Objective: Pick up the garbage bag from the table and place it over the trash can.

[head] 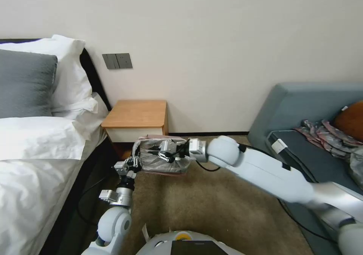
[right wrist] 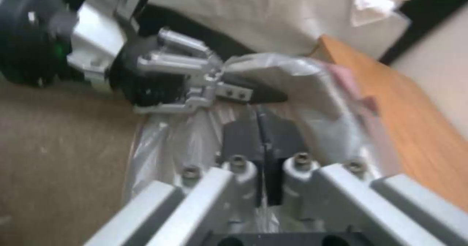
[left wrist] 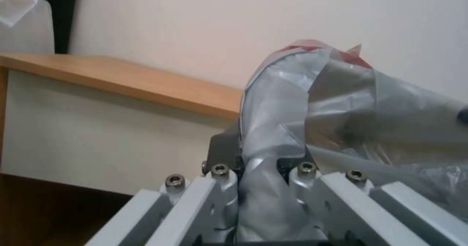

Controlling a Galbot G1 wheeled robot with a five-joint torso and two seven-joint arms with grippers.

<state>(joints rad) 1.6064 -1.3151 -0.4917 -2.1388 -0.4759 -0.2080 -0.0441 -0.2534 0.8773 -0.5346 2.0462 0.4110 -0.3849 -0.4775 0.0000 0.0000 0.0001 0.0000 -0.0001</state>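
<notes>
You've got the garbage bag point(head: 162, 156) off the table point(head: 136, 113) now; it hangs in the air just in front of the white drawer front, over the carpet point(head: 211, 206), spread between both grippers. Long axis runs left-right across the head view, roughly level; pinkish-red rim shows along the far top edge, toward the table. L gripper point(head: 133, 163) sits at the bag's left end, pointing roughly level; jaws clamped on a fold of film, seen clearly in the left wrist view point(left wrist: 263, 165). R gripper point(head: 157, 153) reaches in from the right, arm stretched across the carpet, fingers pressed together w/ bag film point(right wrist: 302, 78) bunched around them; in that right wrist view the L gripper point(right wrist: 244, 92) pinches the bag edge just beyond. Bed point(head: 34, 141) to your left, sofa point(head: 302, 134) to your right.
</notes>
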